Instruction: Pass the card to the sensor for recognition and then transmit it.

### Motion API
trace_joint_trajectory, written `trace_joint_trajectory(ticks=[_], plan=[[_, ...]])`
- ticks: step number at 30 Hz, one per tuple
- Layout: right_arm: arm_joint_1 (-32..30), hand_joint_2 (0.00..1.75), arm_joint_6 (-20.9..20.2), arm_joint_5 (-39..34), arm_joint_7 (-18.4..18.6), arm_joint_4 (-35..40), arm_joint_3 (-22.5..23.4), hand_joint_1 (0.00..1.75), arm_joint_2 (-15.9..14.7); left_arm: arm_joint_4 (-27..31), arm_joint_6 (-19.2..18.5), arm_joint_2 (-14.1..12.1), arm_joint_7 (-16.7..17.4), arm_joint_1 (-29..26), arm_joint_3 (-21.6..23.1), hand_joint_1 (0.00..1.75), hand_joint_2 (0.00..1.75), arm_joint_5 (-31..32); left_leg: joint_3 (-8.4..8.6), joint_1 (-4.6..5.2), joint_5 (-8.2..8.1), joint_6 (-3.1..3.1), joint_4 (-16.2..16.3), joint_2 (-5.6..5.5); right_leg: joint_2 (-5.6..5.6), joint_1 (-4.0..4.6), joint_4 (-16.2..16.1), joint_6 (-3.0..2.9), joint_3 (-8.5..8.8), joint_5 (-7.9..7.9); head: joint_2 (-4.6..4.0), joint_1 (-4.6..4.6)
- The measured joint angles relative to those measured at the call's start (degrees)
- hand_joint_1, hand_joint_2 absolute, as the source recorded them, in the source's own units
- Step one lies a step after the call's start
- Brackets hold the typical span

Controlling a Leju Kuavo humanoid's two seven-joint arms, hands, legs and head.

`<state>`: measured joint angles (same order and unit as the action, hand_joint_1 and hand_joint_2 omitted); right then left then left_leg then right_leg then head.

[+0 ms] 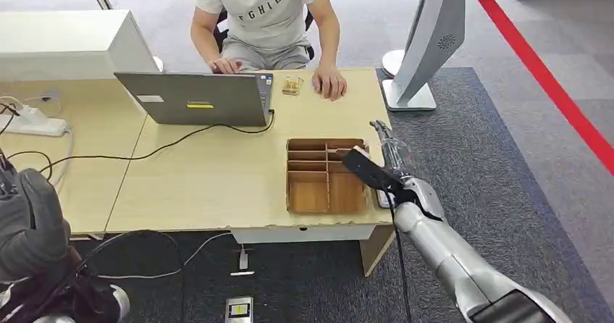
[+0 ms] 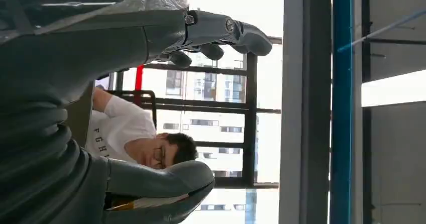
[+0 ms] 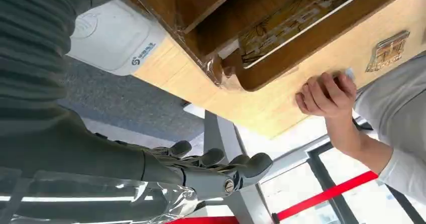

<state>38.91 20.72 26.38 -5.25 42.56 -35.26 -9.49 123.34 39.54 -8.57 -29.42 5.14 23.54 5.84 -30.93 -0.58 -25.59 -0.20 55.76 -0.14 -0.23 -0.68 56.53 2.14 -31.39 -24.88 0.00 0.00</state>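
Our right robot hand [image 1: 387, 160] hovered spread beside the tray [image 1: 326, 176]; we judged lowering fingertips onto the card [image 3: 296, 18] best.

The head view looks forward and down from high over the pale wooden bench [image 1: 210, 178]. Both wrist views sit close behind their hands, turned sideways. All three share the seated person in a white T-shirt [image 1: 264, 11].
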Motion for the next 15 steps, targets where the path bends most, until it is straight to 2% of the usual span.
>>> trace_joint_trajectory(ticks=[15], plan=[[-0.3, 1.75, -0.2, 0.3, 0.1, 1.3, 0.0, 0.0, -0.2, -0.2, 0.0, 0.0, -1.1, 0.4, 0.2, 0.0, 1.75, -0.9, -0.01, 0.0, 0.0, 0.0, 0.0, 0.0, 0.0, 0.0, 0.0, 0.0, 0.0, 0.0, 0.0, 0.02]])
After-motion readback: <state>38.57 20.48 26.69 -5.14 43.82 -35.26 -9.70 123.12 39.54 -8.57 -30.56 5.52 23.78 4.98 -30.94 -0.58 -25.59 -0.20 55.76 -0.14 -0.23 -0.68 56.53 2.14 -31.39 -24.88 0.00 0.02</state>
